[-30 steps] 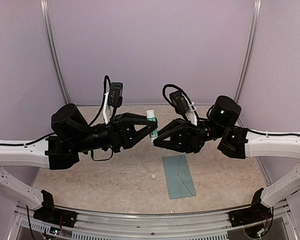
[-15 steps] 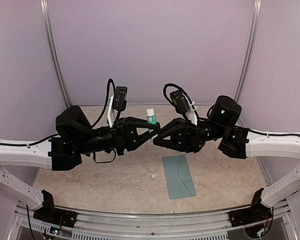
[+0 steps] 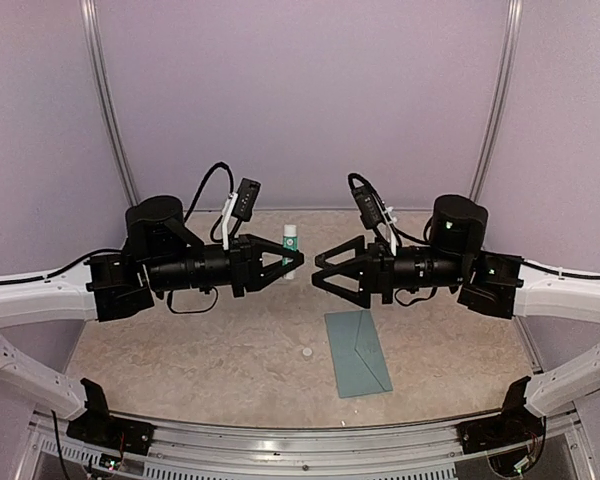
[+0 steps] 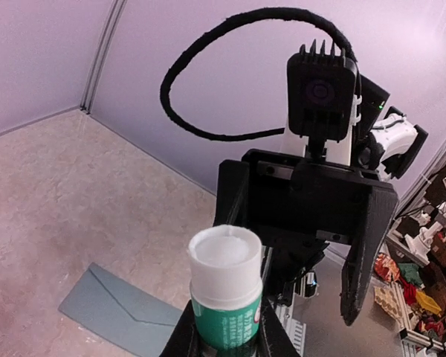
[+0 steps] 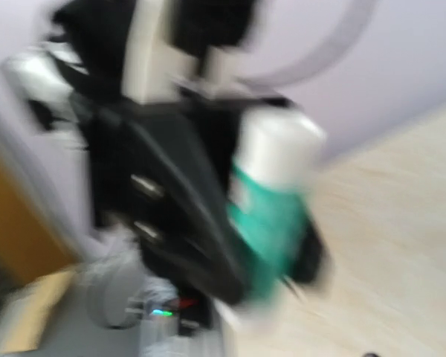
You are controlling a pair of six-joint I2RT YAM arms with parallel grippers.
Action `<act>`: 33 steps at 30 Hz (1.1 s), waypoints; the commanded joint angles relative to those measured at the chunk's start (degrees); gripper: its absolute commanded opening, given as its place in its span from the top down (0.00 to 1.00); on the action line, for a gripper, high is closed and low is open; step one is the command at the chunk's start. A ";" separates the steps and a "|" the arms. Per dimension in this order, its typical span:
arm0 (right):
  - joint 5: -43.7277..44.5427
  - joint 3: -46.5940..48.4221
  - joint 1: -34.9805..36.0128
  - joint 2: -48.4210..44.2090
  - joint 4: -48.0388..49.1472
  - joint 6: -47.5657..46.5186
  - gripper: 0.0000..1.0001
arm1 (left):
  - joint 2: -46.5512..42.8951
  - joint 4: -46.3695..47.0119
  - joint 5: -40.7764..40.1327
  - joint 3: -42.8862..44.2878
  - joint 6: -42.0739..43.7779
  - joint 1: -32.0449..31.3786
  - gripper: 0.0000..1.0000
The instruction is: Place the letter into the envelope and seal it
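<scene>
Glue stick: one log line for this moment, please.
left end effector: shut on glue stick, upright | right end effector: open, empty | envelope: flat on table | letter: not visible

You face pale lavender walls (image 3: pixel 300 90) far, left and right, joined by metal corner strips (image 3: pixel 105 110); beige mottled tabletop (image 3: pixel 230 360), aluminium rail (image 3: pixel 300 435) at its near edge.

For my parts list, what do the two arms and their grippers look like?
The left arm and right arm have white outer links and black motor housings. The left gripper and right gripper are black triangular claws with looping black cables.
</scene>
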 commanded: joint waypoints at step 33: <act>41.94 21.80 10.55 41.42 -39.28 -1.04 0.52 | 4.55 -29.86 2.47 6.96 21.58 19.44 0.91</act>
